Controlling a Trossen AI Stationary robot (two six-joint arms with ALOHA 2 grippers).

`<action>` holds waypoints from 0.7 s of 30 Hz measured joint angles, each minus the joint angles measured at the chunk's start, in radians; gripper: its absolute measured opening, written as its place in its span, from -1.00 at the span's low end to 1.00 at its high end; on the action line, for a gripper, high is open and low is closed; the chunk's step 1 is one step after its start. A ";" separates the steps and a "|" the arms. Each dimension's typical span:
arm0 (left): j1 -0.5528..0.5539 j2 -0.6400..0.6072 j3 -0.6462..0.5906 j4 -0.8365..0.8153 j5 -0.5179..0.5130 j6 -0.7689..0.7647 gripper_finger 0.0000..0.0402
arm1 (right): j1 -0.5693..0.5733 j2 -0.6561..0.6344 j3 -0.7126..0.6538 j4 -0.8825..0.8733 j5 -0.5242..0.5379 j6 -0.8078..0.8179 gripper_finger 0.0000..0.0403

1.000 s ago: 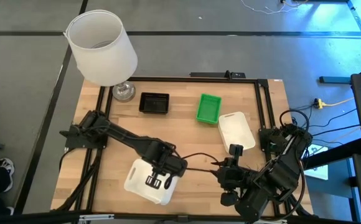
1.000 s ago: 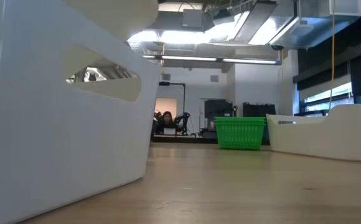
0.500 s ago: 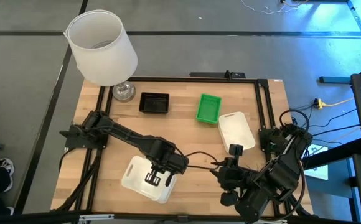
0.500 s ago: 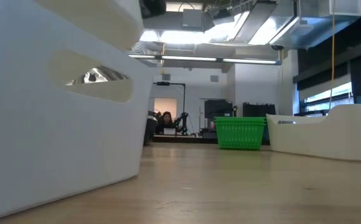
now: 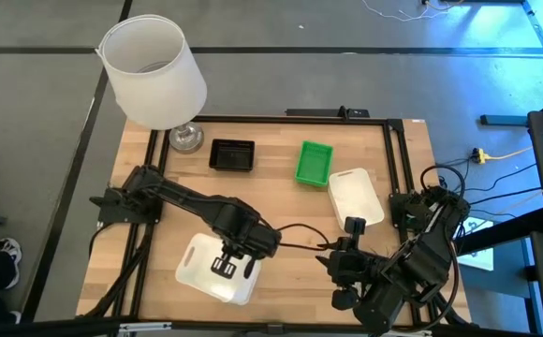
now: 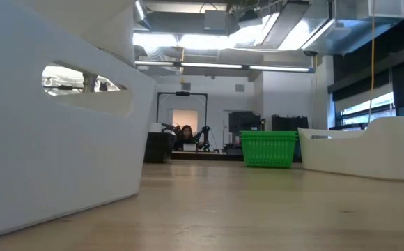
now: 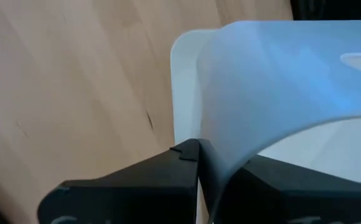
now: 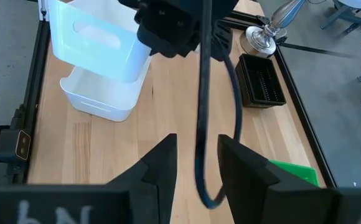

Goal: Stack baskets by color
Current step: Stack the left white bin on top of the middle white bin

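Observation:
My left gripper (image 5: 234,265) is shut on a white basket (image 8: 96,40) at the table's near left. That basket hangs tilted over a second white basket (image 8: 103,96), which rests on the wood. A third white basket (image 5: 356,197) lies right of centre. A green basket (image 5: 314,162) and a black basket (image 5: 232,154) sit toward the far edge. My right gripper (image 5: 351,234) hovers open near the front right, touching nothing. My left gripper pinches the held white basket's thin side wall at its rim (image 7: 208,168), one finger on each face. The fingers come from above, pointing down. The basket hangs tilted over the lower white basket; whether the two touch, I cannot tell.
A big white-shaded lamp on a metal base (image 5: 185,139) stands at the far left corner. A black frame (image 5: 398,168) borders the table. Bare wood lies in the middle between the baskets. The left arm's cable (image 8: 199,93) hangs in front of my right gripper.
My left gripper has risen a little and shifted toward the table's left edge, carrying the white basket with it. In the low view the basket's wall has moved left and up.

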 joint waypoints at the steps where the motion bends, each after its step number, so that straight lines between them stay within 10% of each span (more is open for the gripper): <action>1: 0.000 0.002 0.000 -0.016 0.000 -0.001 -1.00 | 0.000 0.000 0.000 0.000 0.000 0.000 -0.42; 21: -0.007 0.152 -0.004 -0.055 -0.015 0.034 -1.00 | 0.000 0.000 0.000 0.000 0.000 0.000 -0.42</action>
